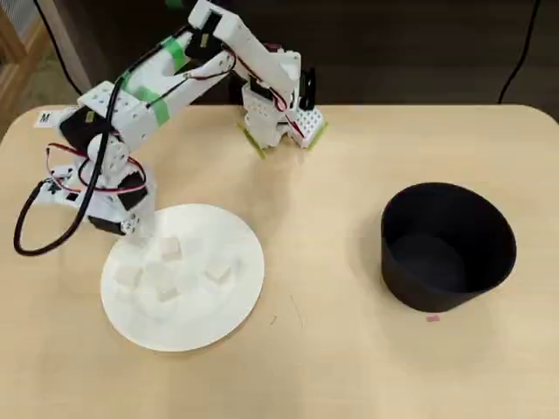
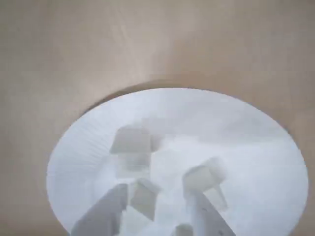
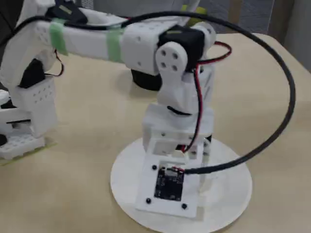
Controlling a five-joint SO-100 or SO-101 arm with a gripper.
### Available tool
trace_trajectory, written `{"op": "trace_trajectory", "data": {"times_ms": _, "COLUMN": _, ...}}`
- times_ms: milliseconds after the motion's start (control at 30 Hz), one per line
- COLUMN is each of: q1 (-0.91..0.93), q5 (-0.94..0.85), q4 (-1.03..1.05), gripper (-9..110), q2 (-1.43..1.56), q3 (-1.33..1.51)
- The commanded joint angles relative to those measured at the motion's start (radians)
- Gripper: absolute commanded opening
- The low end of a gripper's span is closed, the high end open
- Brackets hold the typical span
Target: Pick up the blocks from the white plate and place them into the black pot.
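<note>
The white plate (image 1: 236,301) lies near the counter's (image 1: 332,349) front-left part in the overhead view, with four blocks (image 1: 171,249) on it. The black pot (image 1: 447,247) stands well apart toward the right edge. In the wrist view the tool (image 2: 162,216) hangs over the plate with its jaws spread wide, one block (image 2: 142,196) between its fingers (image 2: 106,211) and another block (image 2: 203,178) at the right finger's tip; it grips nothing
</note>
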Motion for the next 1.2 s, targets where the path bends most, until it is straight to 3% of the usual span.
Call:
{"op": "trace_trajectory", "data": {"times_ms": 0, "q1": 0.012, "q5": 0.005, "q4": -0.008, "gripper": 26, "q2": 0.003, "q3": -0.078}}
{"op": "trace_trajectory", "data": {"times_ms": 400, "q1": 0.049, "q5": 0.025, "q4": 0.012, "gripper": 41, "q2": -0.034, "q3": -0.078}}
{"op": "trace_trajectory", "data": {"times_ms": 1167, "q1": -0.009, "q5": 0.015, "q4": 0.003, "gripper": 34, "q2": -0.288, "q3": -0.379}}
